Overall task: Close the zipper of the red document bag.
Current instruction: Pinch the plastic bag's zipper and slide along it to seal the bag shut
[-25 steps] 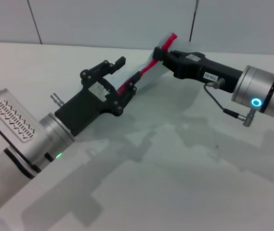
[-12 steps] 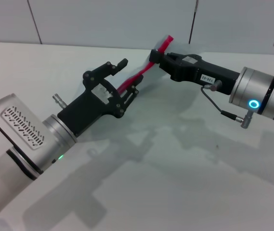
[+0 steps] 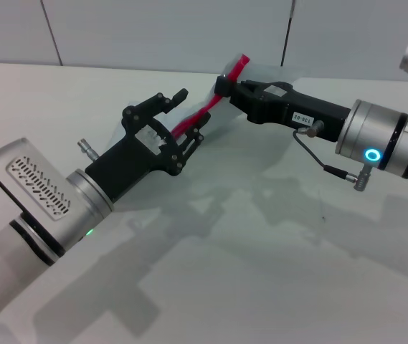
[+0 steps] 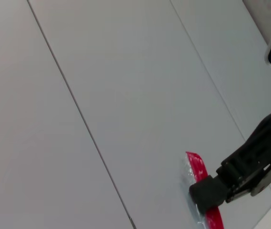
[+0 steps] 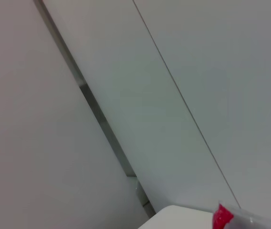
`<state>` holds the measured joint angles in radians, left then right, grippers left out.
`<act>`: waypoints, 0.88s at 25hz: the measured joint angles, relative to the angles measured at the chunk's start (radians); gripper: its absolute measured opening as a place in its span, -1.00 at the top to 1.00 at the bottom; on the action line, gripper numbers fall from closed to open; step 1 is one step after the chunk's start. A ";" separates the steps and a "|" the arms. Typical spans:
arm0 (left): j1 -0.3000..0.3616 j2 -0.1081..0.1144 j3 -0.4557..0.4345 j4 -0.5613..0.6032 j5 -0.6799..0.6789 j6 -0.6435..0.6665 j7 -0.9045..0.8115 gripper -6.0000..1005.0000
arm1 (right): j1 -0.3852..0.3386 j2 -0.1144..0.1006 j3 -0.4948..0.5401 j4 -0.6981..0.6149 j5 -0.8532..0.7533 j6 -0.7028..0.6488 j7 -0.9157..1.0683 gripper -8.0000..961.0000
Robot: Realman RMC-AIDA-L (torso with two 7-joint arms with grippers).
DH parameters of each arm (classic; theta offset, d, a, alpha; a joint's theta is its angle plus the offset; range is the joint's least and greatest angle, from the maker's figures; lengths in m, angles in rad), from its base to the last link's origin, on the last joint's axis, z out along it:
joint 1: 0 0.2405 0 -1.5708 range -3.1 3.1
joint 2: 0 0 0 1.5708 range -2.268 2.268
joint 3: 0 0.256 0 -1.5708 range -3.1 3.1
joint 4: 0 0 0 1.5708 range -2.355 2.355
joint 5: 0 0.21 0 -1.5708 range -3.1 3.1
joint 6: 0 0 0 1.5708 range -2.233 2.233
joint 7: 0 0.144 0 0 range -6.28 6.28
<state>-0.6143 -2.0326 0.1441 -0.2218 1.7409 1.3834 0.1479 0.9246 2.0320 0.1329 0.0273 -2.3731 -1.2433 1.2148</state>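
The red document bag is held up off the table, tilted, its translucent sheet faint behind the red edge. The zipper is the bright red strip running from my left gripper up to my right gripper. My right gripper is shut on the strip near its upper end, and a short red tip sticks out beyond it. My left gripper is open, with the strip's lower end between its fingers, close to the lower one. The slider cannot be made out. The left wrist view shows the strip and the right gripper.
A white table spreads under both arms. A pale panelled wall stands behind it. In the right wrist view only the wall, a corner of the table and the bag's red tip with some clear sheet show.
My right gripper has carried the bag's upper end leftward, toward my left gripper. The left gripper has sunk a little and stayed open.
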 joint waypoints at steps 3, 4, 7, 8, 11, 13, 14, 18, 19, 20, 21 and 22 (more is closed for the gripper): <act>0.000 0.000 -0.001 0.001 0.000 -0.001 0.005 0.17 | 0.000 0.000 0.000 0.001 0.000 0.000 0.000 0.86; 0.000 0.000 -0.001 0.001 0.000 -0.002 0.010 0.18 | 0.000 -0.001 0.000 0.001 0.000 0.000 0.000 0.86; 0.000 -0.002 -0.002 0.000 0.000 -0.002 0.036 0.18 | 0.000 -0.001 0.000 0.001 0.000 0.000 0.000 0.86; 0.000 -0.002 -0.002 -0.001 0.000 -0.002 0.042 0.18 | 0.000 -0.001 0.001 0.001 0.000 0.001 0.000 0.85; 0.000 -0.002 -0.003 -0.004 0.000 -0.002 0.051 0.19 | 0.000 -0.001 0.001 0.000 0.000 0.001 0.000 0.85; 0.000 -0.002 -0.003 -0.004 0.000 -0.002 0.051 0.19 | 0.000 -0.001 0.001 0.000 0.000 0.001 0.000 0.85; 0.000 -0.002 -0.003 -0.005 0.000 -0.002 0.051 0.19 | 0.000 -0.001 0.001 0.000 0.000 0.001 0.000 0.85; 0.001 -0.002 -0.003 -0.003 0.000 -0.002 0.051 0.43 | 0.000 -0.001 0.001 0.000 0.000 0.003 0.000 0.84; 0.001 -0.002 -0.003 -0.003 0.000 -0.002 0.051 0.48 | 0.000 -0.001 0.001 0.000 0.000 0.003 0.000 0.84; 0.001 -0.002 -0.003 -0.003 0.000 -0.002 0.051 0.51 | 0.000 -0.001 0.001 0.000 0.000 0.005 0.000 0.84; 0.001 -0.002 -0.003 -0.002 0.000 -0.002 0.051 0.54 | 0.000 -0.001 0.001 0.000 0.000 0.006 0.000 0.84; 0.001 -0.002 -0.003 -0.002 0.000 -0.001 0.052 0.57 | 0.000 -0.001 0.001 0.000 0.000 0.007 0.000 0.83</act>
<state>-0.6135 -2.0341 0.1411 -0.2235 1.7409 1.3820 0.1994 0.9249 2.0309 0.1336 0.0276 -2.3729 -1.2368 1.2148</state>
